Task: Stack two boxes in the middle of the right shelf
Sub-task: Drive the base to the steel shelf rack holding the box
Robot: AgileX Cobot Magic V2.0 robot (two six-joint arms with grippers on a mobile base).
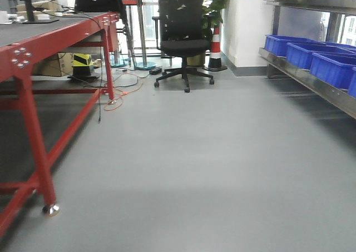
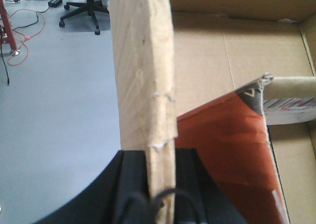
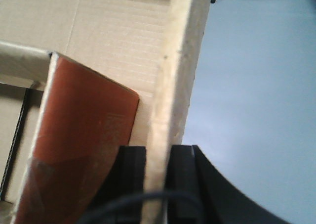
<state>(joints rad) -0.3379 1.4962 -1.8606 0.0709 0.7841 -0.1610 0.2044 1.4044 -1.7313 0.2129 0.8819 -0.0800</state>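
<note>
The left fingers (image 2: 131,189) are closing on one upright wall of an open brown cardboard box (image 2: 143,61), one black finger pressing on each face of the rippled board. The right fingers (image 3: 132,174) are gripping the opposite wall in the same way, with the board pinched tightly between them. The box is hanging between the two arms over the grey floor (image 1: 194,152). In the front view only its brown edge is showing, along the top of the frame. Inside the box, an orange-red flat item (image 2: 227,135) is leaning against the wall close to the fingers, with a pale flap just beyond it.

The steel shelf (image 1: 311,88) is running along the right side of the aisle, carrying blue bins (image 1: 334,68). A red-framed bench (image 1: 33,32) is standing on the left. At the far end, a black office chair (image 1: 183,40) is sitting just beside a striped traffic cone (image 1: 215,49).
</note>
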